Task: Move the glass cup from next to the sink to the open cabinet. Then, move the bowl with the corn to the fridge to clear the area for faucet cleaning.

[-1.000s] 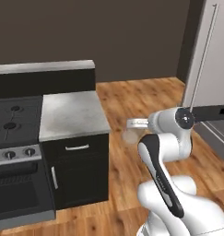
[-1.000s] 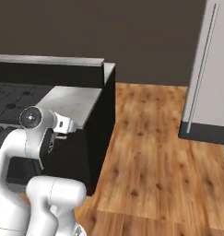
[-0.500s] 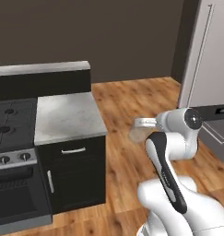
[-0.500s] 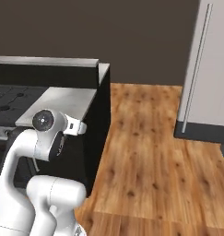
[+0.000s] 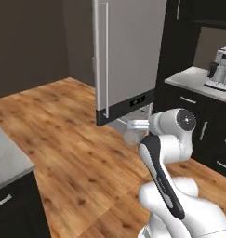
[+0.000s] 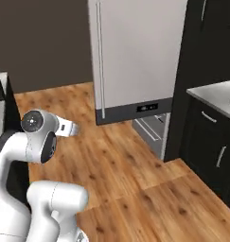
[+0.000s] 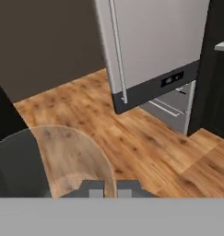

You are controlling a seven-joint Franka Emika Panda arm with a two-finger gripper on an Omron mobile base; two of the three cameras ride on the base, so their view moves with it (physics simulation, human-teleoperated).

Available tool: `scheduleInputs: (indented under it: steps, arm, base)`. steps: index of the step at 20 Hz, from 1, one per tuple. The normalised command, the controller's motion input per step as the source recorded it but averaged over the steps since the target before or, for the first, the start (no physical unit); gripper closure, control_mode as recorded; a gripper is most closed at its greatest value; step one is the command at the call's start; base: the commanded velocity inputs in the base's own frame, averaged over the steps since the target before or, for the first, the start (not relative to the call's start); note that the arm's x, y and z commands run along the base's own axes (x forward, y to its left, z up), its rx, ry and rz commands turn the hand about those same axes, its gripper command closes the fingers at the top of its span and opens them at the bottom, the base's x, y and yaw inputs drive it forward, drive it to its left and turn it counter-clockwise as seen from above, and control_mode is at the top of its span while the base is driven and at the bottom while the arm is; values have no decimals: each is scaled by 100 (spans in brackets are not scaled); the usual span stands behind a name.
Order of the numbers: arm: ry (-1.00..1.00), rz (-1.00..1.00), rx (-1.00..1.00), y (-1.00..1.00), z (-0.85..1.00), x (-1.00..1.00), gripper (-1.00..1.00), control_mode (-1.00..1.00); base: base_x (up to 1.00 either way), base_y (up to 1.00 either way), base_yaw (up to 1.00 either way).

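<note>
Holding entry, item one: glass cup [image 7: 49,161], a translucent pale-grey tumbler, plain and slightly tapered, with the plank floor showing through its wall. It sits low and left in the hand view, just beside the gripper [image 7: 106,186], whose dark tips are drawn together. The grip looks to be on the rim, though the contact itself is too blurred to confirm. In the left base view the same cup [image 5: 131,136] hangs as a faint rounded smudge just below the hand, above the floor.

Item two: fridge [image 5: 128,51], tall, steel-grey front, long vertical bar handle, dark lower band. Its door stands swung out, and pale drawers [image 6: 152,127] show behind it.

Item three: floor [image 5: 63,121], warm wood planks with marked grain.

Item four: dark, near-black cabinetry at right with slim silver handles, topped by a grey counter [image 5: 193,79] that bears a pale coffee machine [image 5: 220,67].

Progress, as a judgement: the cup is off its place by the sink and in hand (first leg under way), not yet set in the open cabinet. The bowl-and-corn move to the fridge appears not yet started.
</note>
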Motion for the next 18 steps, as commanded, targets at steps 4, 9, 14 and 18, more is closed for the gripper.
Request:
scheduleInputs:
  steps: [4, 9, 14, 18]
  arm:
    - [0, 0, 0, 0, 0, 0, 100, 100]
    - [0, 0, 0, 0, 0, 0, 100, 100]
    - [0, 0, 0, 0, 0, 0, 100, 100]
    - [0, 0, 0, 0, 0, 0, 100, 100]
  base:
    - [51, -19, -82]
    - [96, -2, -64]
    - [100, 12, -42]
    - [100, 28, -44]
